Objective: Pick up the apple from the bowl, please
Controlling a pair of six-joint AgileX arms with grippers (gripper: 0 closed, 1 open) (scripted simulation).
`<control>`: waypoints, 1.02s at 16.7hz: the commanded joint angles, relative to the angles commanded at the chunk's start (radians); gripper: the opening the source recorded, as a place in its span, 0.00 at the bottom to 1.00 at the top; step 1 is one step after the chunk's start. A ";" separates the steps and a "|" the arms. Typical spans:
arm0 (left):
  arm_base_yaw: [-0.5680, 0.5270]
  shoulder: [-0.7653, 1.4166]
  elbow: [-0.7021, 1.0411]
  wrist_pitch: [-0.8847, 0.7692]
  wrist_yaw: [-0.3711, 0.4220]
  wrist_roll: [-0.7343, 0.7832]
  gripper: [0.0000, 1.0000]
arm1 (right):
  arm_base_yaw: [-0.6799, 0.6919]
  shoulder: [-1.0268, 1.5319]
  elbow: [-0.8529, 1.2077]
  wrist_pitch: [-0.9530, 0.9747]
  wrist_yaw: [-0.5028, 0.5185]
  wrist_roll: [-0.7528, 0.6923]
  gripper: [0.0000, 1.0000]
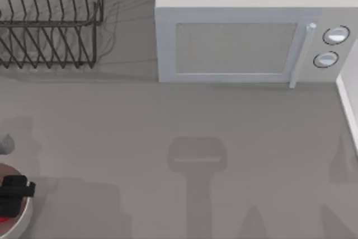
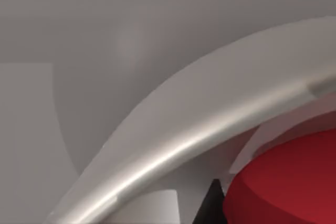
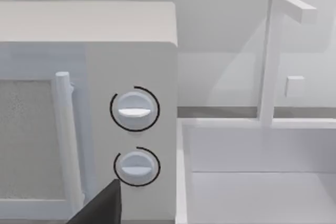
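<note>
My left end effector (image 1: 14, 190) is down at the near left corner of the desk (image 1: 168, 138), sitting over the white bowl (image 1: 25, 216), which is cut off by the top view's left and bottom edges. A sliver of red, the apple (image 1: 4, 219), shows inside the bowl just below the dark body of the end effector. From above I cannot tell whether its fingers are spread or closed on the fruit.

The left wrist camera is very close in: the bowl's thick glossy rim (image 2: 173, 145) arcs across the picture, and the apple (image 2: 289, 182) lies inside it, still within the bowl. A dark fingertip (image 2: 210, 205) pokes in just beside the apple; whether it touches the fruit I cannot tell.

My right arm is parked off to the right side. Its wrist camera looks at the microwave's (image 3: 89, 24) front, with the door handle (image 3: 65, 129) and two round knobs (image 3: 134, 109) stacked one above the other, and a white sink basin (image 3: 252, 182) with a faucet (image 3: 273, 56) just beside it. A dark tip of the right end effector (image 3: 102, 208) shows at the edge; its state I cannot tell.

At the back of the desk, the top view shows a black wire dish rack (image 1: 50, 20) on the left and the microwave (image 1: 246, 32) to its right, well apart from the bowl.
</note>
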 joint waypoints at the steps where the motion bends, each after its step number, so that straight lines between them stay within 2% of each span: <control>1: 0.000 0.000 0.000 0.000 0.000 0.000 0.25 | 0.000 0.000 0.000 0.000 0.000 0.000 1.00; 4: 0.000 0.000 0.000 0.000 0.000 0.000 0.02 | 0.000 0.000 0.000 0.000 0.000 0.000 1.00; 5: 0.000 0.000 0.000 0.000 0.000 0.000 0.00 | 0.000 0.000 0.000 0.000 0.000 0.000 1.00; 12: 0.000 0.000 0.000 0.000 0.000 0.000 0.00 | 0.000 0.000 0.000 0.000 0.000 0.000 1.00; 13: 0.004 -0.123 0.033 -0.123 0.027 0.019 0.00 | 0.000 0.000 0.000 0.000 0.000 0.000 1.00; 17: 0.003 -0.116 0.102 -0.192 0.027 0.018 0.00 | 0.000 0.000 0.000 0.000 0.000 0.000 1.00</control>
